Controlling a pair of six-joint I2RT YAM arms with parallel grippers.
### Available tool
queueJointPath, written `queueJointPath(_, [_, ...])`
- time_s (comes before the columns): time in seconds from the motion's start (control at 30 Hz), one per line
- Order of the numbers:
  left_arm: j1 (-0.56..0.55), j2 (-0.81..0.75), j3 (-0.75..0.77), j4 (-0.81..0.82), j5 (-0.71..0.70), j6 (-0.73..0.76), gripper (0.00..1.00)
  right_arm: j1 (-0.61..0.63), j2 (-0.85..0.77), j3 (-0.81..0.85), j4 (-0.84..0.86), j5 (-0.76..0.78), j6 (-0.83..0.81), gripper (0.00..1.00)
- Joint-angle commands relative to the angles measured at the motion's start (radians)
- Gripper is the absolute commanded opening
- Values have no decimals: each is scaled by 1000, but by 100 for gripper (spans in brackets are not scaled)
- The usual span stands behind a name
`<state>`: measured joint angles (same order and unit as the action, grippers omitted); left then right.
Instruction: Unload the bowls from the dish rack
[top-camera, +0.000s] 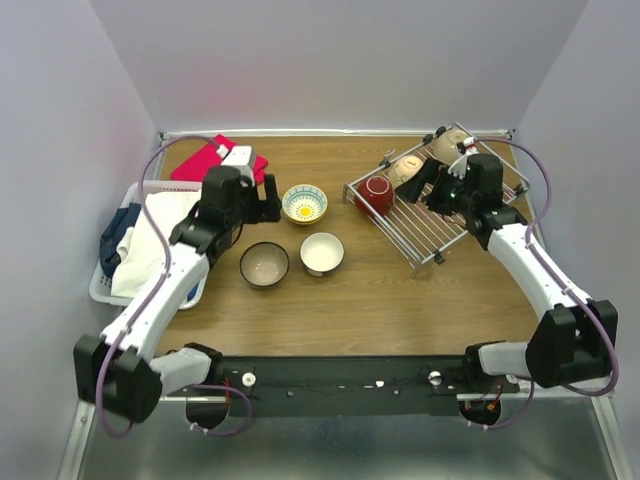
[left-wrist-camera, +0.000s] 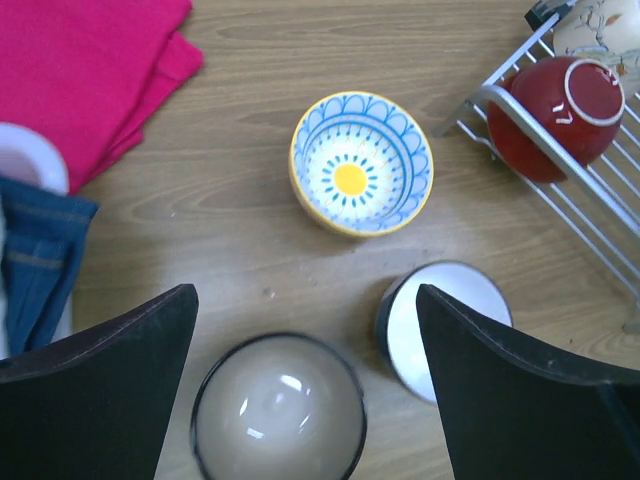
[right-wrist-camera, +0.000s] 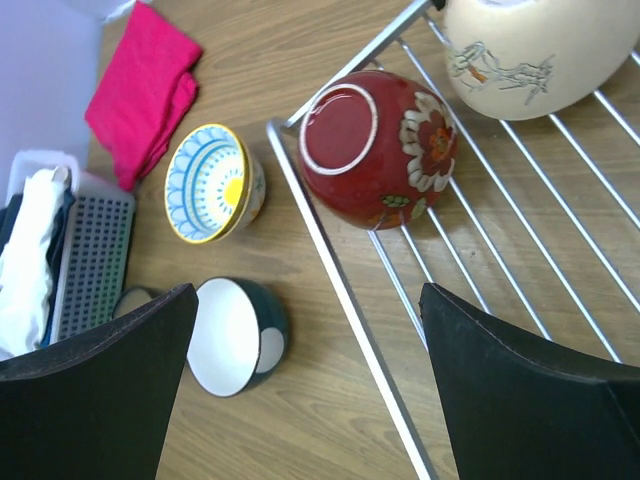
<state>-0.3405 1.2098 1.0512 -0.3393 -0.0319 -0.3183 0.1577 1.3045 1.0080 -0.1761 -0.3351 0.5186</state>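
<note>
Currently the rack (top-camera: 432, 228) sits at the far right of the table (top-camera: 380, 300), turned at an angle. We count three bowls showing on it: a red bowl (right-wrist-camera: 375, 150) on its side at the left rim with its foot ring toward the right wrist camera, a tan bowl (top-camera: 405, 168) just behind it, and a cream bowl (right-wrist-camera: 530, 50) further back. The arm hides part of the rack.

Three bowls stand upright on the table left of the rack: a patterned bowl (left-wrist-camera: 360, 163), a teal bowl (right-wrist-camera: 238, 335) with a white inside, and a grey bowl (left-wrist-camera: 278, 410), near each other but apart.

Right arm: reaches up from the near-right base, elbow out at the table edge, wrist above the rack. Right gripper (right-wrist-camera: 307, 290) gapes wide and carries nothing; it hangs over the rim by the red bowl.

Left arm: bent forward over the basket (top-camera: 108, 288), wrist tipped down. Left gripper (left-wrist-camera: 305, 290) is spread wide, nothing between the fingers, above the three table bowls.

A pink cloth (top-camera: 212, 160) lies at the far left, behind the basket.
</note>
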Motion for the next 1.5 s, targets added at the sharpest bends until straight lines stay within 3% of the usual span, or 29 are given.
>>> queueJointPath(0.0, [1,-212,-183,40,-83,73,99,-6,65,35,55,87,106,100])
queueJointPath(0.23, [1,-528,-407,45,-118,78,99,-7,183,27,154,15,204,100])
queueJointPath(0.43, [1,-639,-513,46,-146,70,99,-7,271,1,279,-28,293,100])
queueJointPath(0.77, [1,-612,-525,79,-155,78,99,-7,377,-72,420,-16,466,100])
queueJointPath(1.47, [1,-627,-536,92,-143,87,99,-9,527,-187,744,-38,643,100])
